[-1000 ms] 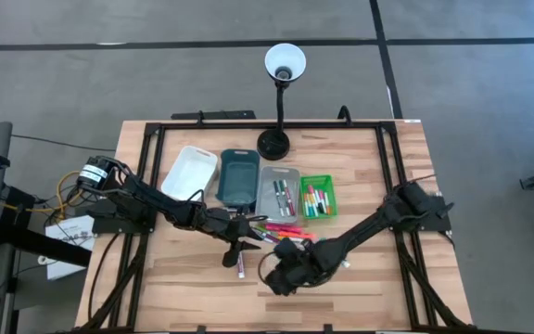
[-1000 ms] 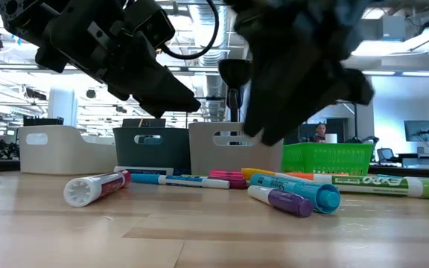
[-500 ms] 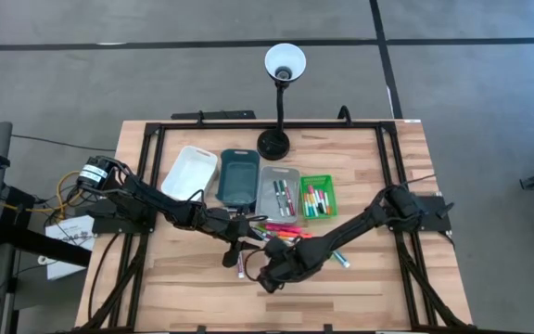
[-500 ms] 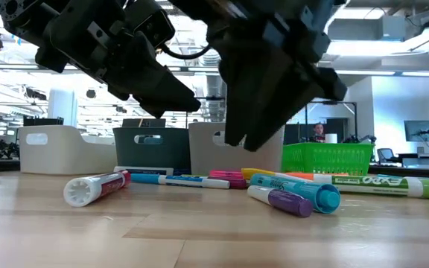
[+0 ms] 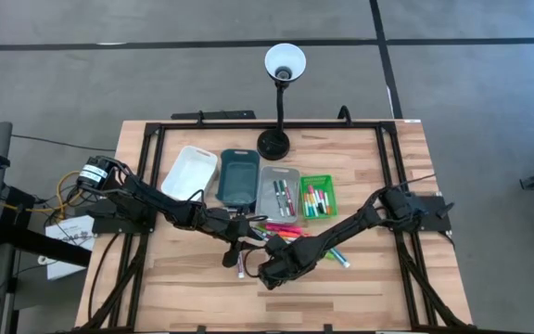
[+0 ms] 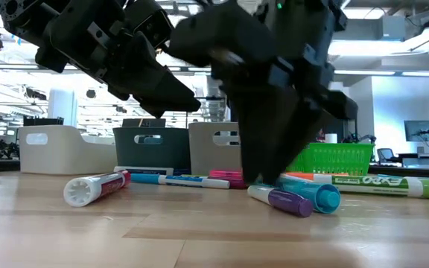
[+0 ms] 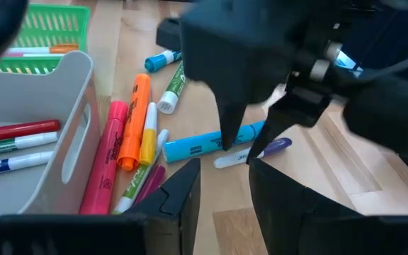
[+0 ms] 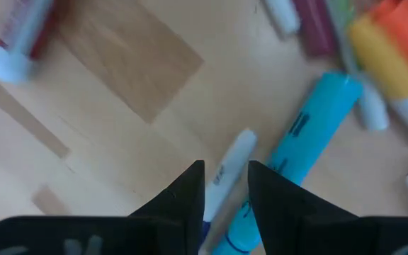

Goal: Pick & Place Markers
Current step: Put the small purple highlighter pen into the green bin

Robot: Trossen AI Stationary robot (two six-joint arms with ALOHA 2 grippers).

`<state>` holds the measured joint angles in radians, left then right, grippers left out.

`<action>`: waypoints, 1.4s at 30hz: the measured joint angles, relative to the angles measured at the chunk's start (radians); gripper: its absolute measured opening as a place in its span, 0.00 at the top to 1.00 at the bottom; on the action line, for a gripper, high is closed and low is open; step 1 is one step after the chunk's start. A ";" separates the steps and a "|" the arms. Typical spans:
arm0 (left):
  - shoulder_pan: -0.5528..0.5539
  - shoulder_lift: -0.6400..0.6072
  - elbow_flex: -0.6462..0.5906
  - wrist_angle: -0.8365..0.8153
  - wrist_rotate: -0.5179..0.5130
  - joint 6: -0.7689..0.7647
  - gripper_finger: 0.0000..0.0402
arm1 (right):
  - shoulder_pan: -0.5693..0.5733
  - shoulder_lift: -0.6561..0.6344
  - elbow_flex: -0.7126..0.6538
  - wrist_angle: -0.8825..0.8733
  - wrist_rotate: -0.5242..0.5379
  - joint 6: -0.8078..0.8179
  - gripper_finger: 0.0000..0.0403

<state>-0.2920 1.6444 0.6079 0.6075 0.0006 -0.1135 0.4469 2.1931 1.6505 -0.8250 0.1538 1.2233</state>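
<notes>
Several markers (image 5: pixel 281 232) lie loose on the wood in front of the trays. My right gripper (image 6: pixel 263 175) points steeply down over them, open. Its fingers straddle the white barrel (image 8: pixel 227 173) of a purple-capped marker (image 6: pixel 281 201) without touching it. That marker lies beside a thick blue marker (image 8: pixel 310 134). My left gripper (image 7: pixel 225 188) hangs a little left of them, tilted down, open with nothing between its fingers. A red-and-white marker (image 6: pixel 95 187) lies apart, nearer the left.
Four trays stand in a row behind the pile: white (image 5: pixel 188 172), dark teal (image 5: pixel 239 176), grey (image 5: pixel 269 190) and green (image 5: pixel 330 197), the last two holding markers. A desk lamp's base (image 5: pixel 273 144) stands behind them. Bare wood lies toward the near edge.
My right gripper has sunk toward the table and shifted a little to the left. It has tipped more steeply downward until its fingertips reach the purple-capped marker. The gap between its fingers is unchanged, and the markers have not moved.
</notes>
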 joint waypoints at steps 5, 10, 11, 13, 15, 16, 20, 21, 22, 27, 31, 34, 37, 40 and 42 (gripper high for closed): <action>0.000 0.000 0.000 0.000 0.000 0.000 0.71 | 0.000 0.033 0.002 0.003 -0.049 -0.002 0.76; 0.000 0.000 0.000 0.000 0.000 0.000 0.71 | 0.000 0.046 0.004 -0.008 -0.047 -0.074 0.82; 0.000 0.000 0.000 0.000 0.000 0.000 0.71 | 0.000 0.046 0.004 -0.009 -0.046 -0.079 0.84; 0.000 0.000 0.000 0.000 0.000 0.000 0.71 | -0.005 0.039 0.003 -0.011 -0.047 -0.101 0.92; 0.000 0.000 0.000 0.000 0.000 0.000 0.71 | -0.006 0.031 0.001 -0.009 -0.049 -0.136 0.96; 0.000 0.000 0.000 0.000 0.000 0.000 0.71 | -0.006 0.025 -0.001 -0.008 -0.040 -0.139 0.96; 0.000 0.000 0.000 0.000 0.000 0.000 0.71 | -0.008 -0.031 -0.004 -0.035 0.015 -0.124 0.91; 0.000 0.000 0.000 0.000 0.000 0.000 0.71 | -0.009 -0.057 -0.003 -0.053 0.038 -0.124 0.91; 0.000 0.000 0.000 0.000 0.000 0.000 0.71 | -0.009 -0.085 -0.001 -0.088 0.068 -0.124 0.91; 0.000 0.000 0.000 0.000 0.000 0.000 0.71 | -0.011 -0.204 -0.002 -0.368 0.322 0.005 0.96; 0.000 0.000 0.000 0.000 0.000 0.003 0.71 | -0.045 -0.264 -0.001 -0.606 0.439 0.160 0.95; 0.000 0.000 0.000 0.000 0.000 0.003 0.71 | -0.096 -0.265 -0.002 -0.698 0.448 0.216 0.92; 0.000 0.000 0.000 0.000 0.000 0.002 0.71 | -0.149 -0.246 -0.014 -0.689 0.446 0.180 0.92; 0.000 0.000 0.000 -0.003 0.000 -0.005 0.71 | -0.208 -0.223 -0.070 -0.624 0.392 0.095 0.95; -0.004 0.000 0.000 -0.001 0.000 -0.007 0.71 | -0.244 -0.222 -0.112 -0.631 0.370 0.068 0.96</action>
<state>-0.2958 1.6447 0.6079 0.6061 0.0003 -0.1207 0.2034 1.9706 1.5389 -1.4559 0.5242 1.2912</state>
